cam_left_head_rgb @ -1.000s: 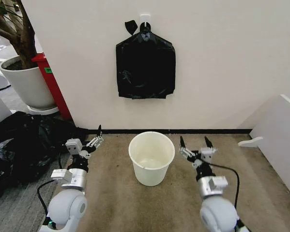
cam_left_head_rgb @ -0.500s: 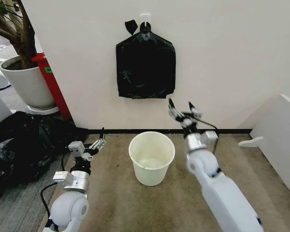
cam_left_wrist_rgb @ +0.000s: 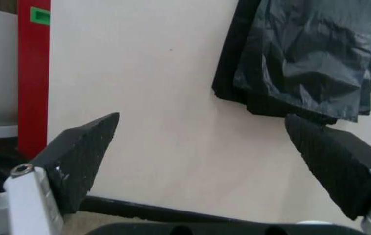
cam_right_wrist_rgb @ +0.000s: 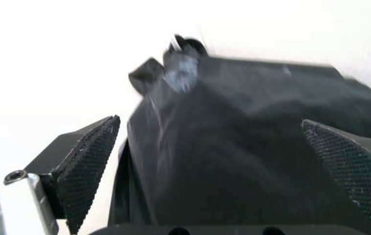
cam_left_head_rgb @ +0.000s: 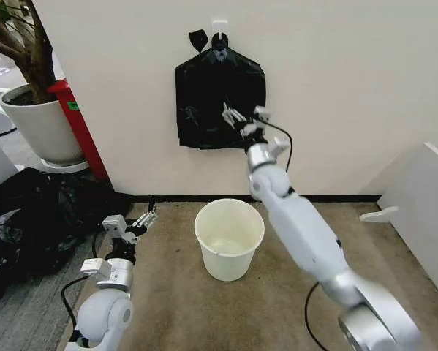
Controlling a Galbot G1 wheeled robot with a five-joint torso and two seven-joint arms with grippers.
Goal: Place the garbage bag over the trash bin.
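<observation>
A worn tan carpet [cam_left_head_rgb: 167, 292] covers the floor in the near part of the scene, meeting grey carpet at the near left. One left gripper [cam_left_head_rgb: 147, 212] is held at the near left, in the air above the carpet and well apart from the bin, its two dark fingers [cam_left_wrist_rgb: 81, 156] spread wide with nothing between them. In the middle of the carpet stands one trash bin [cam_left_head_rgb: 229, 239], a small round cream-white bucket, upright, with nothing visible inside it. To the far left of the bin lies one sprawling heap of black plastic [cam_left_head_rgb: 36, 212] on the floor. Behind the bin a black baseboard [cam_left_head_rgb: 314, 198] runs along the foot of a plain white wall [cam_left_head_rgb: 350, 88]. One right arm [cam_left_head_rgb: 299, 227] reaches up from the near right, across the space above the bin, to the wall. The right gripper [cam_left_head_rgb: 240, 115] is raised against the lower right part of the one garbage bag [cam_left_head_rgb: 211, 102], with both fingers [cam_right_wrist_rgb: 84, 166] parted wide and not closed on the film. That black glossy bag hangs flat on the wall from a single white hook [cam_left_head_rgb: 219, 29], directly above the bin. At the far left stand one white plant pot [cam_left_head_rgb: 43, 124] holding a tree and one red panel [cam_left_head_rgb: 76, 124] leaning at the wall's corner. A white board [cam_left_head_rgb: 423, 212] stands at the right edge.
</observation>
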